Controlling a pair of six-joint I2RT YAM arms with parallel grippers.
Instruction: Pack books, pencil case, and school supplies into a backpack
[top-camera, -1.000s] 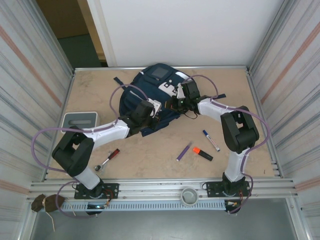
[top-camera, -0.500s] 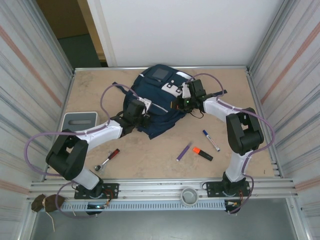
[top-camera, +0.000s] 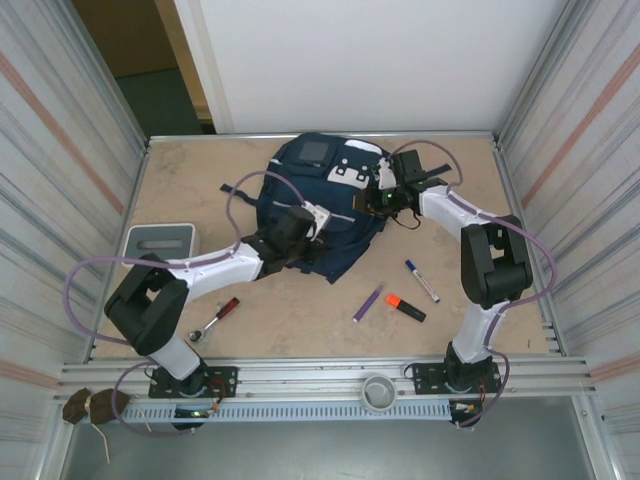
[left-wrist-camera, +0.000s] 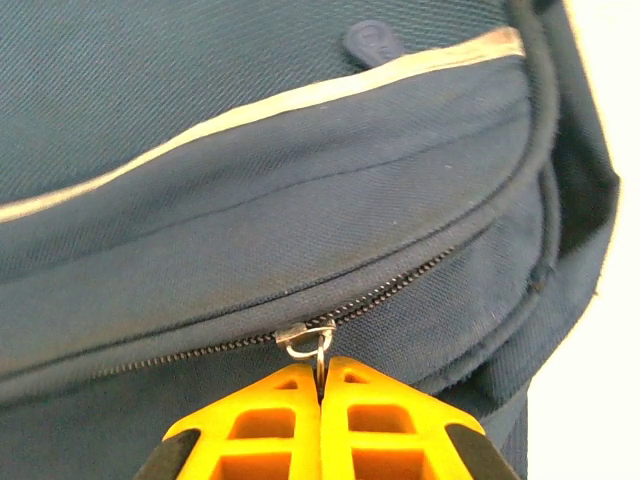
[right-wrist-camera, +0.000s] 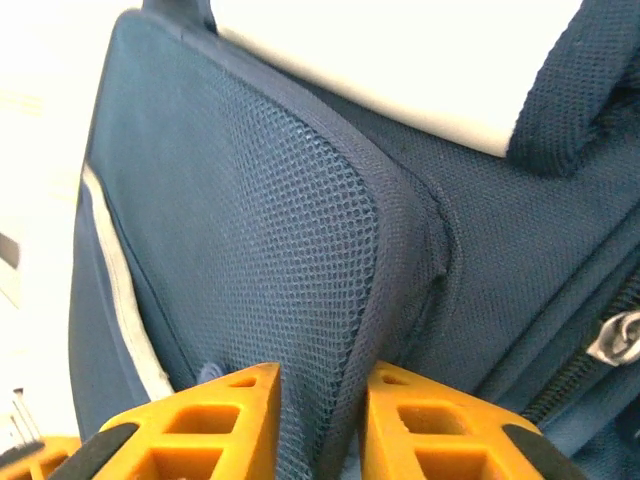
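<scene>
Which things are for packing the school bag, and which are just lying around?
For the job: backpack, purple pen, orange highlighter, white marker.
Just lying about: red-handled tool, grey box.

One backpack (top-camera: 340, 225), one purple pen (top-camera: 368, 302), one orange highlighter (top-camera: 405, 307), one white marker (top-camera: 421, 281), one red-handled tool (top-camera: 217, 318) and one grey box (top-camera: 158, 240).

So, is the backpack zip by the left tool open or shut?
Partly open: zipper teeth mesh only to the right of the slider; the left tool pinches its pull ring.
</scene>
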